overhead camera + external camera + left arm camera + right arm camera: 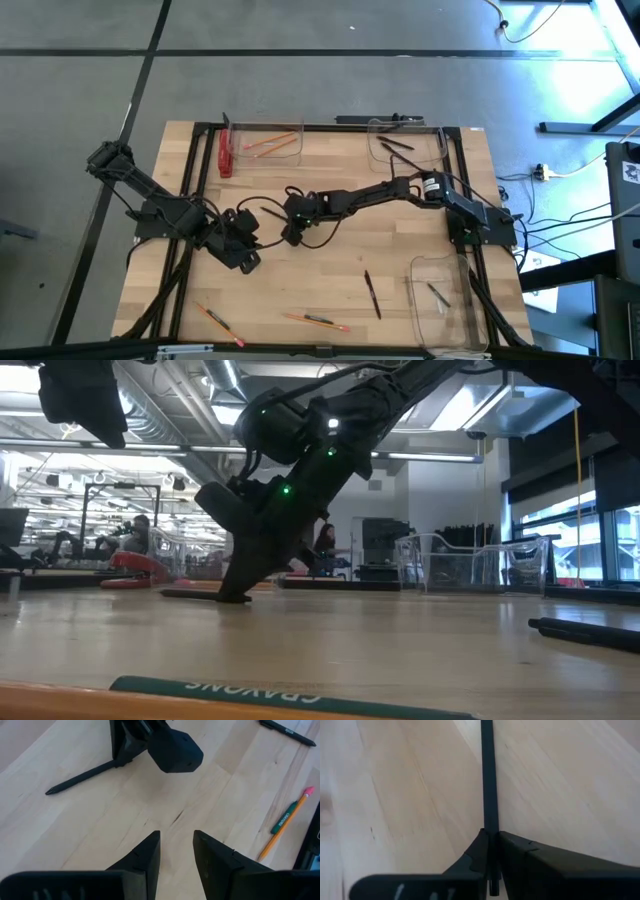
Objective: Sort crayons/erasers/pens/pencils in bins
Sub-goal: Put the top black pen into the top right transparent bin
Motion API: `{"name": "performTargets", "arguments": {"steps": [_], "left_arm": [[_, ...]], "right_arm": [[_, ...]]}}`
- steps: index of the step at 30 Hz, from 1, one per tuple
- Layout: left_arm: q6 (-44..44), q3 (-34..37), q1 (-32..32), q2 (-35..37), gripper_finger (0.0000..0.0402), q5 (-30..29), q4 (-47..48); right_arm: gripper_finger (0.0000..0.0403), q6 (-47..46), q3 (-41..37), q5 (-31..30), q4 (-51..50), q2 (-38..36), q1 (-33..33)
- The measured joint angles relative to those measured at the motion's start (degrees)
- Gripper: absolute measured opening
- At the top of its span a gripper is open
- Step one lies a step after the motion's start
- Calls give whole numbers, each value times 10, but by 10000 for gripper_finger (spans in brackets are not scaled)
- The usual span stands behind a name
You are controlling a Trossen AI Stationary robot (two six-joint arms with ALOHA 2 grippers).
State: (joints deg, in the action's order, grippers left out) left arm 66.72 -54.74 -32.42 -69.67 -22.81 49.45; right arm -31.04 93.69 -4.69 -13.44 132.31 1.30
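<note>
A: Mid-table, the right gripper point(490, 845) is clamped on a black pen point(489, 780) — its fingers pinch one end while the rest of the pen lies flat on the wooden table point(400, 260).

B: And the left gripper point(176, 851)?

A: It hovers just beside the right one with its fingers apart, nothing between them; from its wrist the held pen point(82, 777) shows on the boards under the other arm's fingers.

B: Where do the rest of the task's things sit?

A: One bin point(262, 128) at the far edge holds pencils point(270, 143); the bin point(405, 126) beside it holds pens point(395, 146); a third bin point(440, 262) at the near right corner holds something slim and dark. Loose on the table: another pen point(372, 293) near that bin; two pencils along the near edge — one point(218, 322) toward the left, one point(315, 321) nearer the middle.
</note>
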Motion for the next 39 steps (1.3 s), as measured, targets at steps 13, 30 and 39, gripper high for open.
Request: {"name": "performTargets", "arguments": {"steps": [13,30,39], "left_arm": [[-14,0,0,0,110,0,0],[-15,0,0,0,110,0,0],[-15,0,0,0,110,0,1]], "right_arm": [[31,-32,0,3,-4,-5,0],[16,-13,1,-13,-65,-44,-2],[9,61,9,-4,-100,-72,-2]]}}
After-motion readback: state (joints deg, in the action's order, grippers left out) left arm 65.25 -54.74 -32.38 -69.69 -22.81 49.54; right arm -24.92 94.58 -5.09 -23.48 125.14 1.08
